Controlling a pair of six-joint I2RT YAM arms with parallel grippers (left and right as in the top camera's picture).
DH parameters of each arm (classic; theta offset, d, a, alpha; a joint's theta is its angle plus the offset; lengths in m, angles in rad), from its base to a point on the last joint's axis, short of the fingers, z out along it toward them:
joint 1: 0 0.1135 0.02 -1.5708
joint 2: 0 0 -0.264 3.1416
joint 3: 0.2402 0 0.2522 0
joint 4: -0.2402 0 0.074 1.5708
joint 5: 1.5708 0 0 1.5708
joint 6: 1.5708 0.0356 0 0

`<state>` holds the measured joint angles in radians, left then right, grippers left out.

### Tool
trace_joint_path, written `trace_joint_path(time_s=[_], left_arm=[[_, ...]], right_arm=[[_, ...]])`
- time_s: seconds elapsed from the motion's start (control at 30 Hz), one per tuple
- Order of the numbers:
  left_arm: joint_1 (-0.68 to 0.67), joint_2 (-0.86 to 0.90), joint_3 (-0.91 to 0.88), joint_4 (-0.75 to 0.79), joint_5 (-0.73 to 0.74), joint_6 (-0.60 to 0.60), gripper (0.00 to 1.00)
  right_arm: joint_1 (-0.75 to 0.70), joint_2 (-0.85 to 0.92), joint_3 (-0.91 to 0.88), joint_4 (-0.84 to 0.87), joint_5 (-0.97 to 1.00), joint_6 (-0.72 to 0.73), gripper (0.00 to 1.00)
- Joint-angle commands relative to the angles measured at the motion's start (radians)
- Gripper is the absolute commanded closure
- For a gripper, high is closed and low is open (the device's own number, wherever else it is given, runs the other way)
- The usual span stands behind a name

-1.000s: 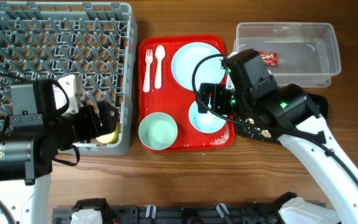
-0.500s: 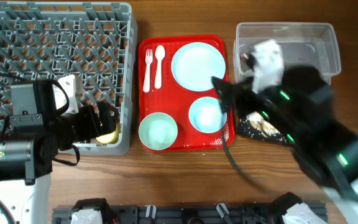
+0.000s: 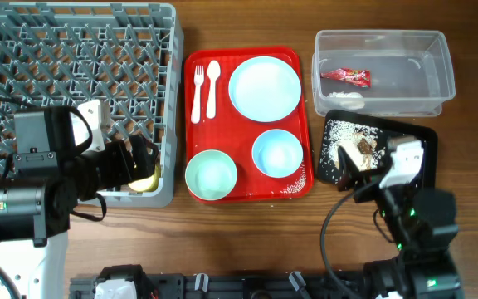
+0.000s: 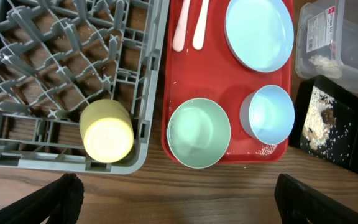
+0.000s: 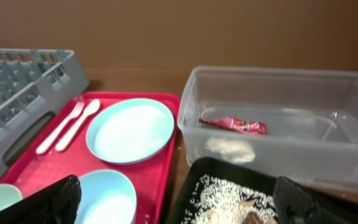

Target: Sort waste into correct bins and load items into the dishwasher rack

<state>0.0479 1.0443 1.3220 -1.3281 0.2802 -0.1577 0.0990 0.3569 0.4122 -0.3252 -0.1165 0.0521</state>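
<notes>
The grey dishwasher rack (image 3: 73, 50) stands at the left, with the small yellow cup (image 4: 107, 130) in its front right corner. My left gripper (image 4: 179, 208) is open and empty above the rack's front right corner. The pale-blue plate (image 3: 264, 87), pale-blue bowl (image 3: 277, 154), light-green bowl (image 3: 211, 174), white fork (image 3: 197, 91) and spoon (image 3: 212, 83) lie on the red tray (image 3: 243, 133). The red wrapper (image 3: 347, 76) lies in the clear tub (image 3: 438, 75). Rice crumbs (image 3: 347, 141) with brown bits lie on the black tray (image 3: 421, 137). My right gripper (image 5: 176, 208) is open and empty over the black tray.
A few rice grains lie on the red tray next to the blue bowl. A whitish lump (image 5: 230, 149) lies in the clear tub beside the wrapper. Bare wood table (image 3: 247, 241) runs along the front between the two arms.
My right arm has drawn back from over the blue bowl toward the front right, uncovering the black tray with the rice. The left arm has not moved.
</notes>
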Motion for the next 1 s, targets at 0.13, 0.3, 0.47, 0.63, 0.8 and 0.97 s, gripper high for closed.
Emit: trace_joint_path(time_s=[0.13, 0.3, 0.47, 0.63, 0.8, 0.97], left_arm=[[0.001, 0.003, 0.013, 0.003, 0.015, 0.02, 0.0], [0.001, 0.003, 0.013, 0.003, 0.015, 0.02, 0.0], [0.001, 0.003, 0.013, 0.003, 0.015, 0.02, 0.0], [0.001, 0.003, 0.013, 0.003, 0.015, 0.02, 0.0], [0.001, 0.003, 0.013, 0.003, 0.015, 0.02, 0.0], [0.001, 0.003, 0.013, 0.003, 0.015, 0.02, 0.0]], right_arm=[[-0.079, -0.285, -0.302, 0.117, -0.05, 0.208, 0.0], [-0.087, -0.354, -0.352, 0.209, -0.011, 0.222, 0.0], [-0.087, -0.354, -0.375, 0.271, -0.039, 0.165, 0.0], [-0.087, -0.354, -0.407, 0.34, -0.06, 0.185, 0.0], [-0.087, -0.353, -0.407, 0.34, -0.061, 0.185, 0.0], [-0.087, -0.353, -0.407, 0.34, -0.061, 0.185, 0.0]])
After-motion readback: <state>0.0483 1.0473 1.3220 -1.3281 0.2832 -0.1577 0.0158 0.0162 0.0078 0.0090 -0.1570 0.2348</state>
